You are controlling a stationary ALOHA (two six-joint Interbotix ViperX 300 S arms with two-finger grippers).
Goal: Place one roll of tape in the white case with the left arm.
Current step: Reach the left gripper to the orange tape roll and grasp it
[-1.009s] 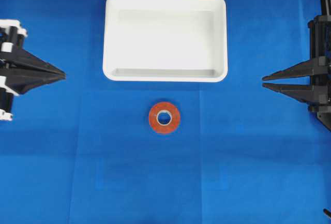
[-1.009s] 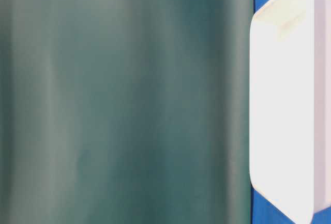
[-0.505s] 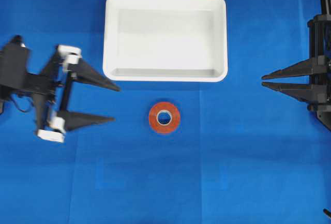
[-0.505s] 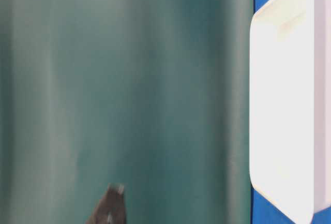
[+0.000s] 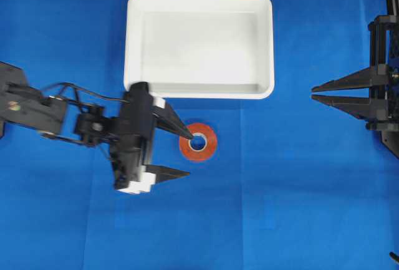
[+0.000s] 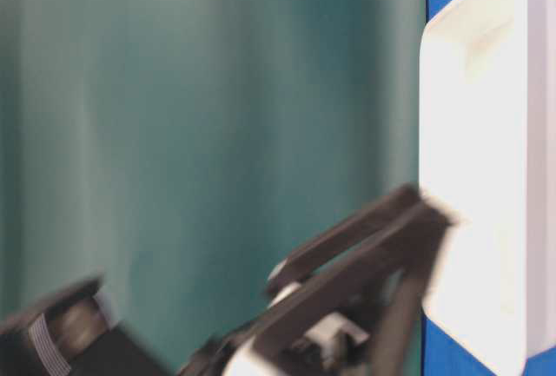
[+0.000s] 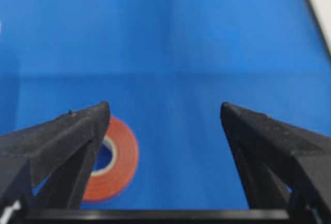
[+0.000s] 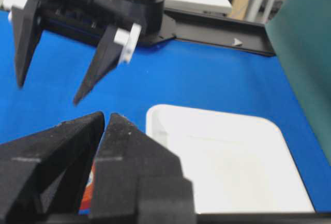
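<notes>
Overhead exterior view: left gripper [image 5: 186, 154] is spreading wide beside the roll of tape [image 5: 198, 141], bare cloth around; right gripper [image 5: 314, 92] is sitting nearly closed.

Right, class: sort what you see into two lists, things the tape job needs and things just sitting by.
Needed for the job:
- flat orange-red ring of tape
- shallow white rectangular plastic tray
- left gripper, open beside the tape

Just sitting by:
- right gripper, shut, at the far edge
- blue table cover
</notes>
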